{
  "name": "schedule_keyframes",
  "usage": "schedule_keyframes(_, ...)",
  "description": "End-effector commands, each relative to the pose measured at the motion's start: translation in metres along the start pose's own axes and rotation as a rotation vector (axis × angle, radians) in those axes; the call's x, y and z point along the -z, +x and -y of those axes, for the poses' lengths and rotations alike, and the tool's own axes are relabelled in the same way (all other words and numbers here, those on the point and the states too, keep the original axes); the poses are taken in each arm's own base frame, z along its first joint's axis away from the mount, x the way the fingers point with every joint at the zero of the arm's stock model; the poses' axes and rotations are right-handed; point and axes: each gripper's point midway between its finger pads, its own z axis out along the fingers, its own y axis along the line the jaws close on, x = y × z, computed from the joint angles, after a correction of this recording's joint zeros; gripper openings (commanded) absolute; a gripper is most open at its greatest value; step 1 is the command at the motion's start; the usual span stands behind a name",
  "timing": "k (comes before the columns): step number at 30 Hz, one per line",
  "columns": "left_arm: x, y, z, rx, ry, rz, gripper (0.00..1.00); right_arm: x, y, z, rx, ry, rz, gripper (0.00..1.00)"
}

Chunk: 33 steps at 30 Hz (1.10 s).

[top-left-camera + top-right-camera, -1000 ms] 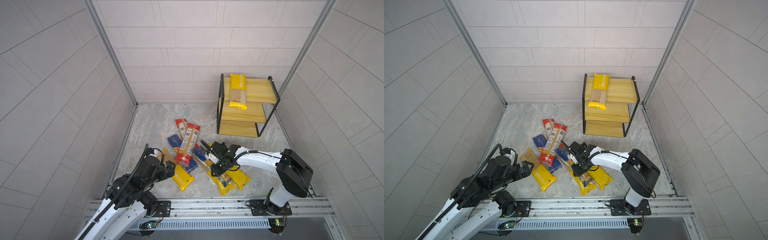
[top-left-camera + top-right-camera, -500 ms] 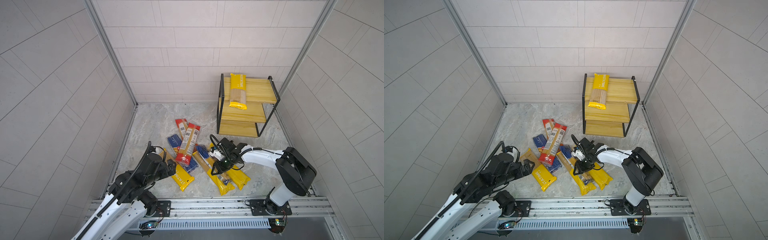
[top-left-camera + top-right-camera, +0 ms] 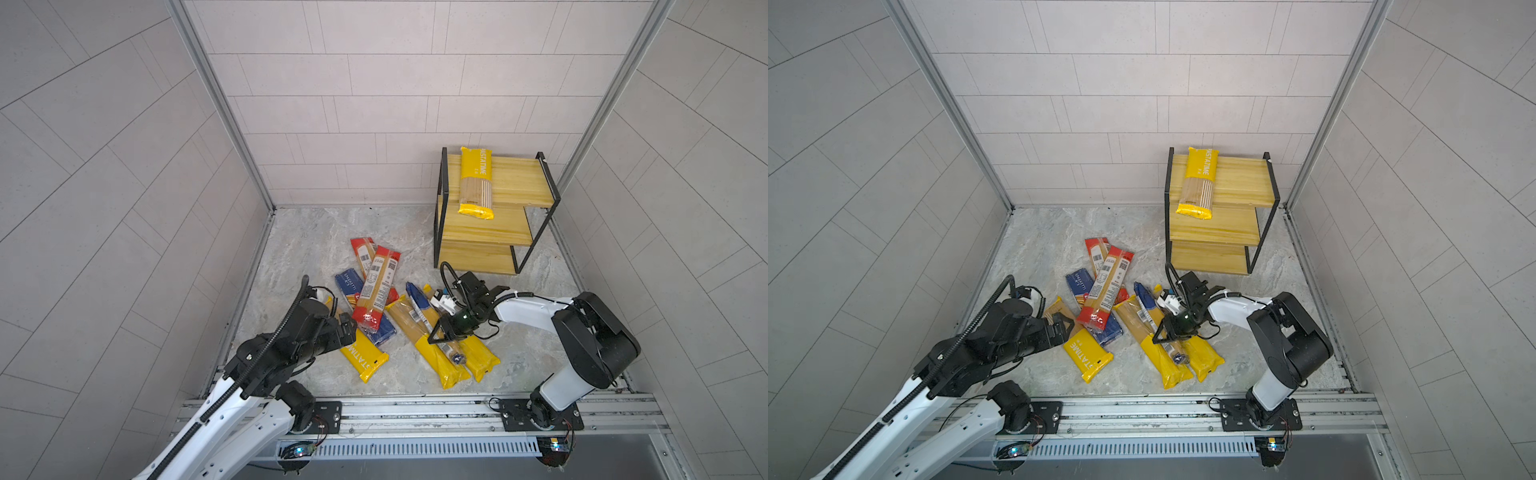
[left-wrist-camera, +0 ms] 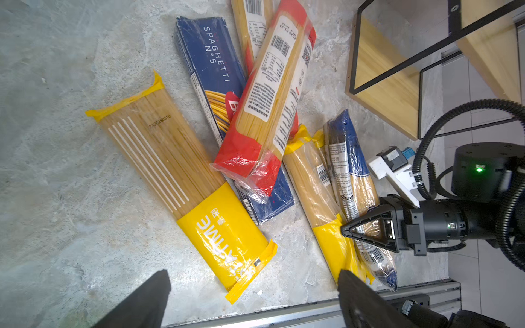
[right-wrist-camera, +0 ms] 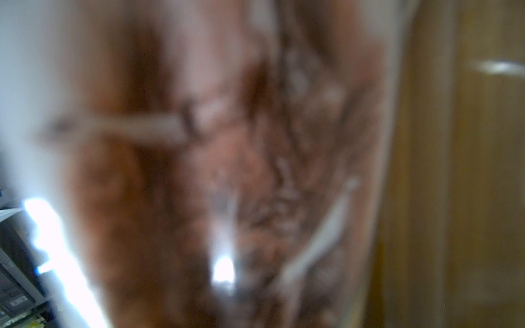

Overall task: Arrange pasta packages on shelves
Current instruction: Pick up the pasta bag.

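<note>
The shelves [image 3: 515, 183] stand at the back right, with one yellow pasta package [image 3: 476, 183] lying across the top board and overhanging the middle one. The other pasta packages lie piled on the floor: red-ended ones [image 3: 376, 286], a dark blue one [image 4: 216, 71] and yellow ones [image 3: 363, 357]. My right gripper [image 3: 442, 334] is low on a blue-ended clear pack [image 4: 345, 162] that lies on two yellow packs, with its jaws closed around it. The right wrist view is a blur of pasta. My left gripper [image 4: 252, 295] hangs open over the near end of the yellow pack [image 4: 227, 235].
Tiled walls close in the marble floor [image 3: 316, 232] on three sides. A metal rail [image 3: 415, 409] carrying both arm bases runs along the front edge. The lowest shelf board [image 3: 473, 257] is just behind my right wrist.
My right gripper has shifted a little to the right along the blue-ended pack. The left gripper has crept slightly toward the pile. The blue end of that pack has swung a little to the right and back.
</note>
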Motion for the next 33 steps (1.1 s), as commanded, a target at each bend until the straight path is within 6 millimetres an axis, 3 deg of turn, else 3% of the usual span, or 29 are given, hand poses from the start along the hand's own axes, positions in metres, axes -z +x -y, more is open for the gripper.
schedule_keyframes(1, 0.007, -0.010, 0.009, -0.019, 0.024, 0.025, 0.98, 0.014, -0.008, 0.000, -0.035, 0.004, 0.051, 0.24)
schedule_keyframes(6, 0.006, -0.013, 0.013, -0.029, 0.024, 0.025, 0.98, 0.031, -0.015, -0.003, -0.045, 0.003, 0.096, 0.08)
schedule_keyframes(7, 0.005, -0.014, 0.014, -0.032, 0.022, 0.023, 0.98, 0.035, -0.017, -0.005, -0.045, 0.002, 0.102, 0.00)
schedule_keyframes(22, -0.004, -0.017, 0.020, -0.055, 0.020, 0.011, 0.97, 0.077, -0.012, -0.058, -0.013, -0.114, 0.158, 0.00)
schedule_keyframes(33, 0.002, -0.011, 0.018, -0.050, 0.042, 0.005, 0.97, 0.132, 0.014, -0.107, 0.050, -0.149, 0.254, 0.00)
